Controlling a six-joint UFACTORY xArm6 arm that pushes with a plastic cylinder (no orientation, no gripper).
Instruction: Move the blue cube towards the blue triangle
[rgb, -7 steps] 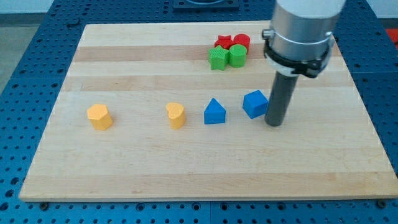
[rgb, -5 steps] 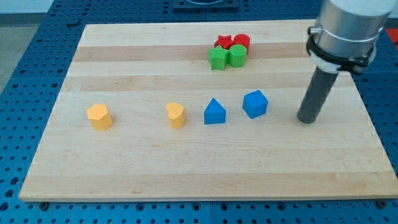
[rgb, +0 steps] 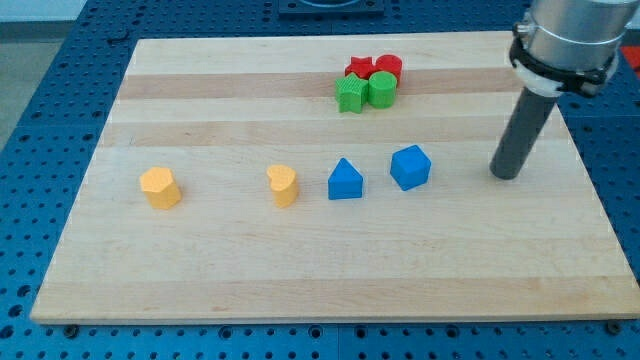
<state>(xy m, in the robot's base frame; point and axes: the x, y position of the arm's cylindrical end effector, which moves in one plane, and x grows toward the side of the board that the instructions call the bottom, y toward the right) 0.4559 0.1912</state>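
The blue cube (rgb: 410, 167) sits on the wooden board right of centre. The blue triangle (rgb: 345, 180) stands a short gap to its left, slightly lower in the view. My tip (rgb: 507, 175) rests on the board well to the right of the blue cube, apart from it and not touching any block. The dark rod rises from the tip to the arm's grey body at the view's top right.
A yellow heart-shaped block (rgb: 284, 185) and a yellow block (rgb: 160, 187) lie left of the triangle. A red star (rgb: 359, 68), a red block (rgb: 388, 67), a green block (rgb: 350, 94) and a green cylinder (rgb: 381, 88) cluster near the board's top edge.
My tip has moved right, from right beside the blue cube to well clear of it, and slightly up the view. The blocks have not moved.
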